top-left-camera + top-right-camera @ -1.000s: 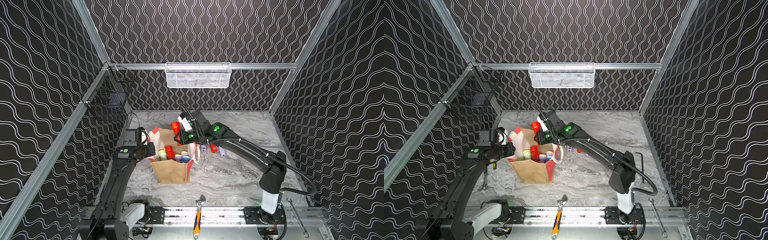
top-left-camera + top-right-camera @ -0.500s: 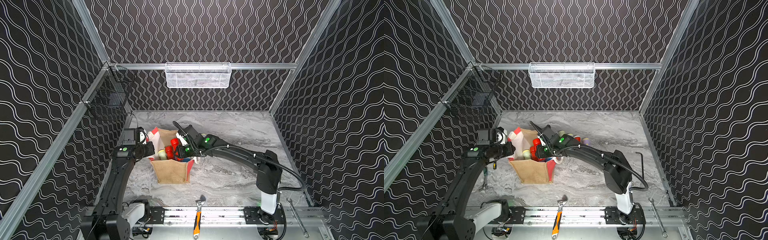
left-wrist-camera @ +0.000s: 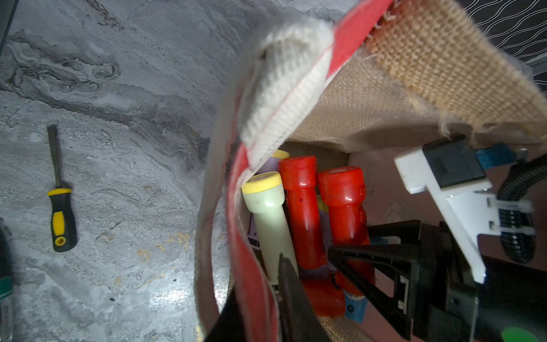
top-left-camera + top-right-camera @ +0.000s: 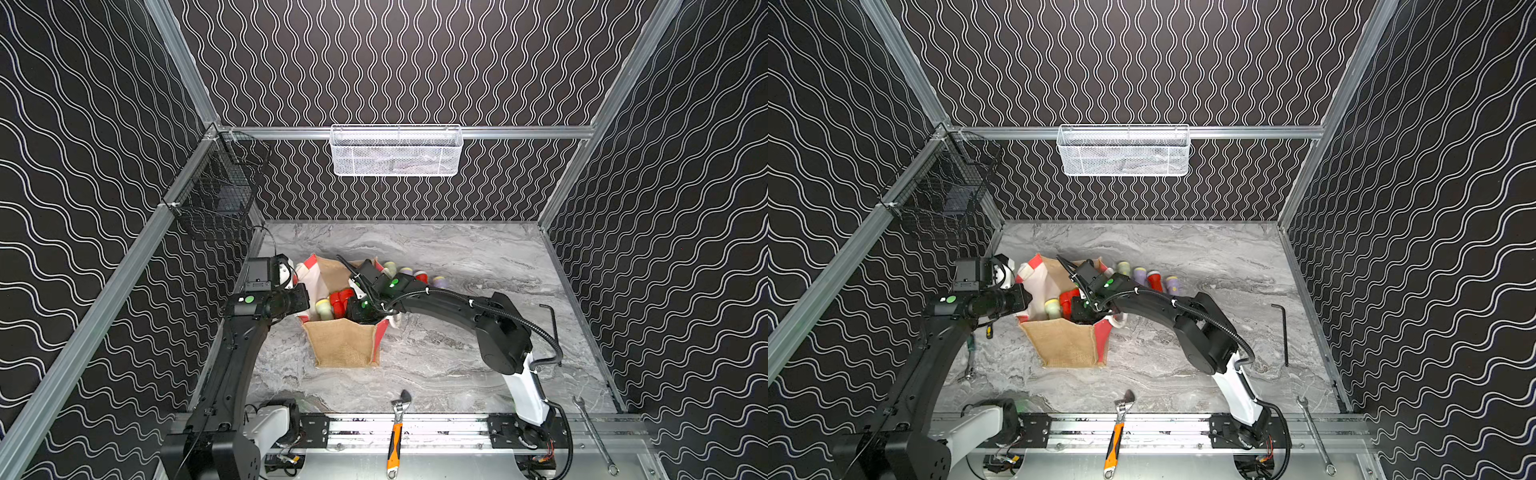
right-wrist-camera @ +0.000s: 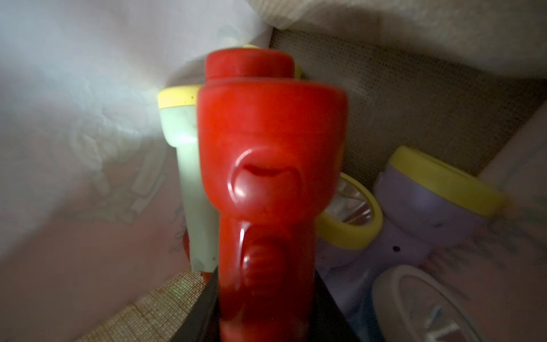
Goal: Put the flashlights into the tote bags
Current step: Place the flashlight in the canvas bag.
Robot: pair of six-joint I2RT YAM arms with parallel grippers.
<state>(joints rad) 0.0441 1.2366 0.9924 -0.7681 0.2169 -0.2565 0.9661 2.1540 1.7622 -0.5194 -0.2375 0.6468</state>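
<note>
Holding a red flashlight [image 5: 269, 165] inside the bag [image 4: 341, 345]

The right gripper [image 5: 266, 290] is pinched on the red flashlight, low inside the bag beside a pale green flashlight [image 3: 268, 219]. The left gripper [image 3: 257, 296] pinches the bag's striped rim. Four more flashlights [image 4: 1154, 279] lie in a row on the table [image 4: 457, 257] just to the right of the bag.

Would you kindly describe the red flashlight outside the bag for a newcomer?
Find the tan tote bag on the marble table. Beyond its far corner lie four flashlights in a row. The red flashlight sits between two lilac ones, the only red there.
</note>
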